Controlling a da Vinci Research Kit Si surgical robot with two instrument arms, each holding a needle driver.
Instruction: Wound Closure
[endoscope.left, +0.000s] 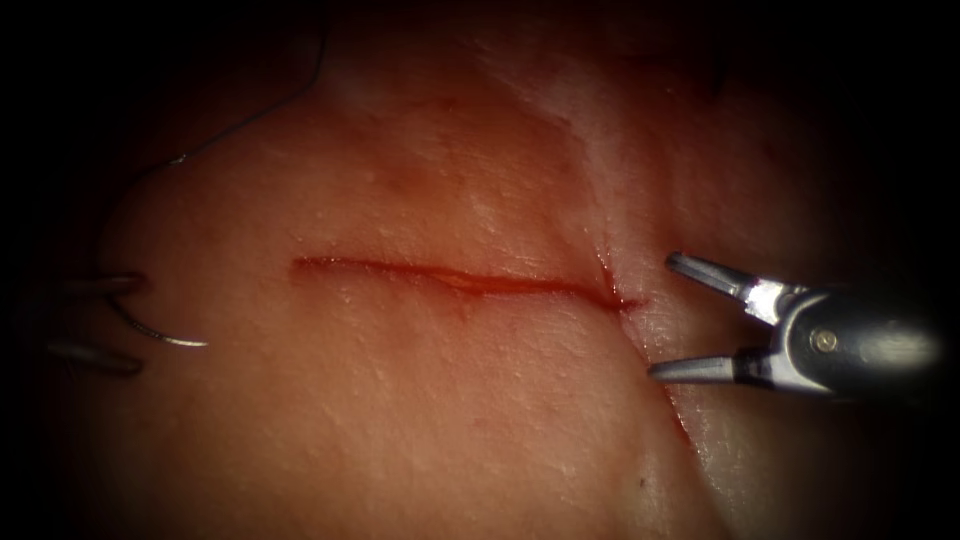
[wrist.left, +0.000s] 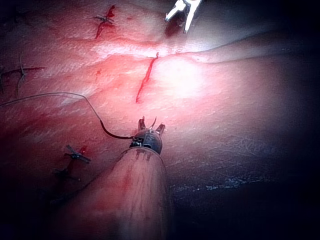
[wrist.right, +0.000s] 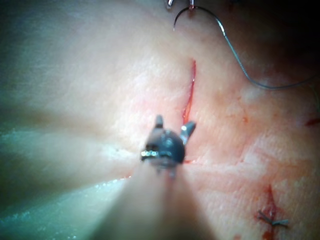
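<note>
My left claw (endoscope.left: 95, 325) at frame left had its jaws apart around the needle (endoscope.left: 165, 335), clear of tissue (endoscope.left: 450, 420). Right claw (endoscope.left: 665, 318) gaped empty by the cut (endoscope.left: 460, 280). Needle's stiff, slippery; grip mid-curve.

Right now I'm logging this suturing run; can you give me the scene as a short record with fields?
left end effector: jaws apart around the needle, grip unclear
right end effector: open, holds nothing, at the cut's right end
needle: left of the cut, not in the tissue
thread: trails from the needle across the tissue
cut: unstitched
</note>
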